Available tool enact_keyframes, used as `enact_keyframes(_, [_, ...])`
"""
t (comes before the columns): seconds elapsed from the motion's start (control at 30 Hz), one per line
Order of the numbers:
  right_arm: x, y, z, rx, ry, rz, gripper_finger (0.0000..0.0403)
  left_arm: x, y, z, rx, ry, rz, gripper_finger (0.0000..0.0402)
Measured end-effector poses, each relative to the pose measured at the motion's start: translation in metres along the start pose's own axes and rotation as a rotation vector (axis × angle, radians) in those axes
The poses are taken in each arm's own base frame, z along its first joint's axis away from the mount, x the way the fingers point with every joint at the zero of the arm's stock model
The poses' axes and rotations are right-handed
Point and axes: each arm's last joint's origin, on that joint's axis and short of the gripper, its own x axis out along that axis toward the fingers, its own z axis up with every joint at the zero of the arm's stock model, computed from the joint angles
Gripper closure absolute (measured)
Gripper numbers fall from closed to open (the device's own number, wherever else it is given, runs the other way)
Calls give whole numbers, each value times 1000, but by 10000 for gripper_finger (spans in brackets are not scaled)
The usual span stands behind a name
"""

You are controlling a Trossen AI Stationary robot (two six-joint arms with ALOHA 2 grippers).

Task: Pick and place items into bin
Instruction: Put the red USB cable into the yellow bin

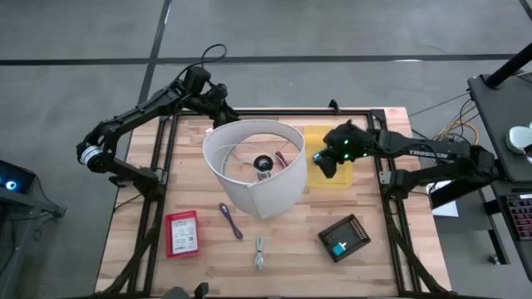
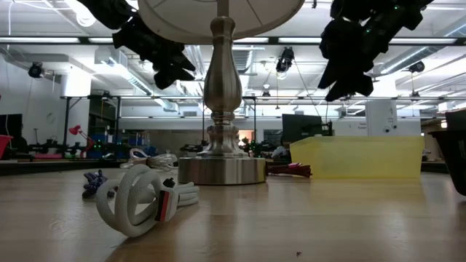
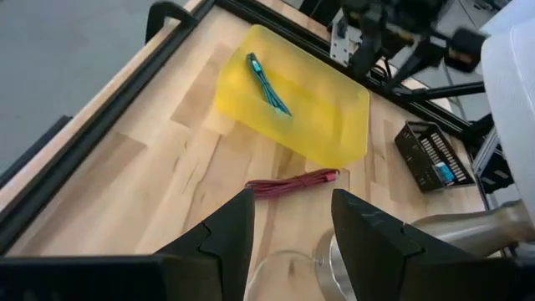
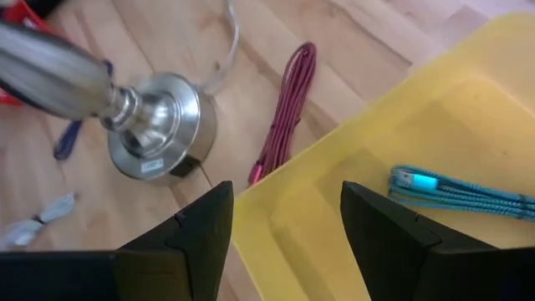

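Note:
The yellow translucent bin (image 1: pixel 332 170) stands on the table to the right of a lamp; it also shows in the left wrist view (image 3: pixel 334 125) and the right wrist view (image 4: pixel 468 109). A teal cable (image 4: pixel 460 194) lies in it. My right gripper (image 1: pixel 324 163) hovers open and empty above the bin's left part. My left gripper (image 1: pixel 223 116) is open and empty, raised at the far side behind the lamp shade. A red cable (image 3: pixel 292 183) lies on the table between the lamp base and the bin. A purple cable (image 1: pixel 230 220) and a silvery-white cable (image 1: pixel 259 252) lie near the front.
The lamp, with its white shade (image 1: pixel 253 166) and metal base (image 4: pixel 159 125), stands mid-table between the arms. A red packet (image 1: pixel 182 232) lies front left and a black box (image 1: pixel 343 237) front right. Black frame rails (image 1: pixel 162 166) run along the table's sides.

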Motion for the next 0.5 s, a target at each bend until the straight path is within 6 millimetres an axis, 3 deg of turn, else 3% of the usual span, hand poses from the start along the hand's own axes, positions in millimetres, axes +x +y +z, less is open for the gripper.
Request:
enact_keyframes(0.2, [28, 23, -4, -70, -25, -29, 196, -7, -1, 3, 15, -27, 13, 257])
enact_keyframes(0.5, [72, 25, -4, -120, -3, -59, 196, -9, -1, 3, 10, -32, 18, 257])
